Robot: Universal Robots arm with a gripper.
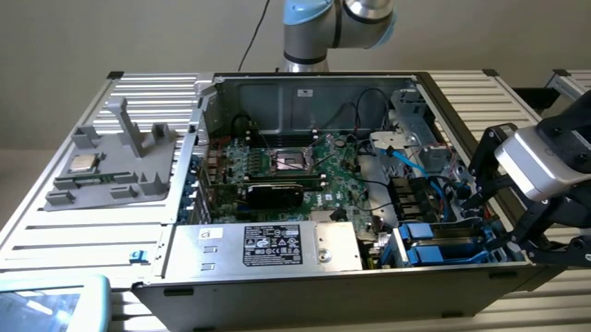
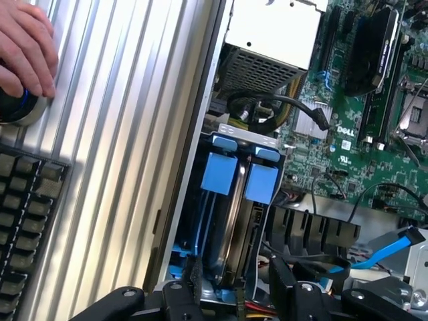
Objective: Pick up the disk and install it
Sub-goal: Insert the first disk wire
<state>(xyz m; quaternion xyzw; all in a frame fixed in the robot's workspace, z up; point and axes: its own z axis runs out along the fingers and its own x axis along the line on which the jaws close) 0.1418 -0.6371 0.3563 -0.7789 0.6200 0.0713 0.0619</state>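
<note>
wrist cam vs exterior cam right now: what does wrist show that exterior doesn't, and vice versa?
Wrist view adds: a person's hand resting on a dark round object, and a black keyboard.
Exterior view adds: the grey fixture holding the processor chip, and the arm's blue-capped joint.
Both: the open case with its green motherboard, the grey power-supply box, the blue-framed disk slotted inside the case, and the open pincer hovering close to it.
</note>
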